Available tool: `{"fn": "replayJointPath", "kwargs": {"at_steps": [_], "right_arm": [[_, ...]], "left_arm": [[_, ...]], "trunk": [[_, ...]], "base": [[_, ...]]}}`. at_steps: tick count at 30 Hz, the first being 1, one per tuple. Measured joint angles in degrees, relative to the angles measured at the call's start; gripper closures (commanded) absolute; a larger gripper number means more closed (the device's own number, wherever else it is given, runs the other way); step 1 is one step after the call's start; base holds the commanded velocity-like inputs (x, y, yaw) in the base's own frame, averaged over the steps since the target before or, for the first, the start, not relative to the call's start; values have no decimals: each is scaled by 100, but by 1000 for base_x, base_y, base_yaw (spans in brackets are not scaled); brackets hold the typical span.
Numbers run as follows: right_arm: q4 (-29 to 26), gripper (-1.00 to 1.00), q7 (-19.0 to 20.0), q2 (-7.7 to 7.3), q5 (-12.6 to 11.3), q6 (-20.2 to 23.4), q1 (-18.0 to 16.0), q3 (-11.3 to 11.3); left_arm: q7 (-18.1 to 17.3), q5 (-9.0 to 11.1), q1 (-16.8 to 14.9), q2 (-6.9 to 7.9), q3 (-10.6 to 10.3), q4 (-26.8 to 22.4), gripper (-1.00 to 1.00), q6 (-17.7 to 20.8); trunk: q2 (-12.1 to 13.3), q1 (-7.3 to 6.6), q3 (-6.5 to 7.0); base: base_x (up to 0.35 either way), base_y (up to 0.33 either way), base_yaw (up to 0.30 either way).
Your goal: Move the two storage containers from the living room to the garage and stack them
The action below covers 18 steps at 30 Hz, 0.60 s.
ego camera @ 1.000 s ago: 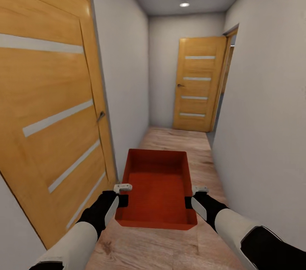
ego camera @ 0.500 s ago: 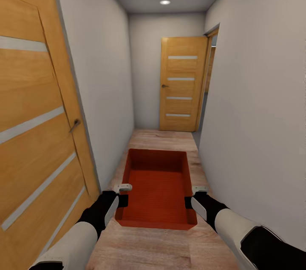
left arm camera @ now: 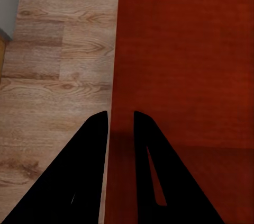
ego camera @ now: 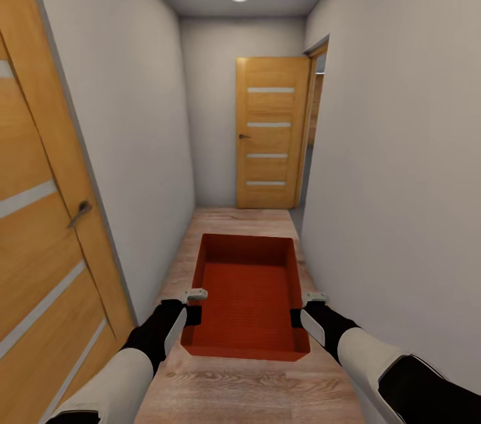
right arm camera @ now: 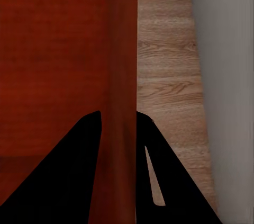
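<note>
Both pincers clamp the container (ego camera: 247, 294) — far door (ego camera: 272, 132) nearer now.

My head camera looks forward and down along a narrow hallway. Each wrist camera looks straight down its fingers, close on a side wall of the storage container (ego camera: 248, 294), shared by all three views.

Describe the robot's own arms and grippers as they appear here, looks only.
In the head view each arm has a pale grey-white forearm shell that gives way to a black wrist section. The left gripper and right gripper each carry a small light grey block at the tip. In the wrist views the fingers are flat black tapering wedges, each pair with a narrow slot in one finger. No cables or markings show.
</note>
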Motion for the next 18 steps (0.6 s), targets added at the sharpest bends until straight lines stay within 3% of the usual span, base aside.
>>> {"fn": "replayJointPath", "kwargs": {"at_steps": [18], "right_arm": [[2,100,0,-2,-25,0,1,16]], "left_arm": [[0,-11,-1,-4,4,-3,100,9]], "trunk": [[0,0,0]], "base": [[322,0,0]]}}
